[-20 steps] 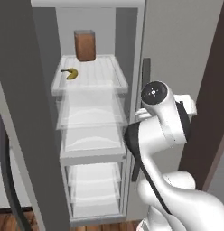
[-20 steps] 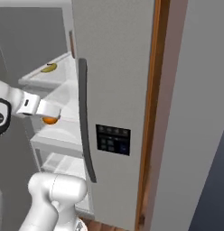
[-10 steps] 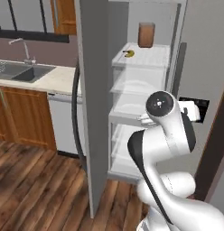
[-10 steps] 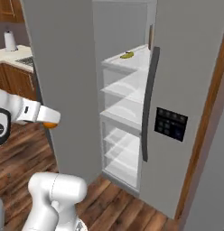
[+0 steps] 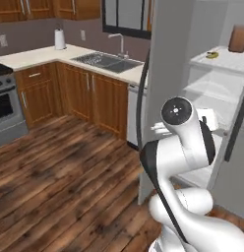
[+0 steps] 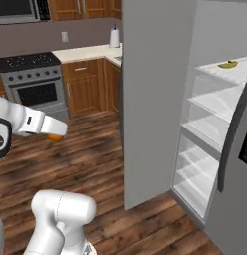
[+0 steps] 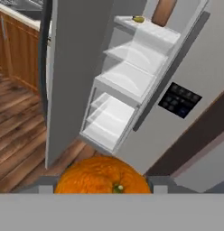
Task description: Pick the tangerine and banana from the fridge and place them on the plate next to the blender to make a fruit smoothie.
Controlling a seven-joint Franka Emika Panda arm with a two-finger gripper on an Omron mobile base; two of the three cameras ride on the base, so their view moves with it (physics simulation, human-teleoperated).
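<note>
I've got the small round bright-orange tangerine (image 7: 103, 175) clamped in the two-finger gripper (image 7: 103, 182), jaws about half closed on either side of it, fruit sitting right between the dark finger tips. In the right base view the tangerine (image 6: 56, 137) peeks out just under the end of the white forearm, held out well clear of the tall grey fridge (image 6: 155, 94). I judge it's carried out in the open like that so it won't clip the door or shelves while the base drives.

Next out, the fridge's open door stands edge-on between me and the kitchen, its long dark door handle (image 5: 139, 113) on the outer face. The white translucent shelves (image 7: 132, 76) inside sit bare on the lower levels.

On the fridge's top shelf lies the short curved yellow banana (image 6: 227, 64), near the front edge, with a brown upright block (image 7: 163, 12) just behind it. So the banana is not yet picked; I'd say half the fetching is left.

Beyond the fridge door: wood-front cabinets with a steel sink (image 5: 105, 61) in the pale counter, a paper towel roll (image 5: 59, 39), and a steel range (image 6: 35, 84) farthest from the fridge. Plate and blender I can't spot from here.
</note>
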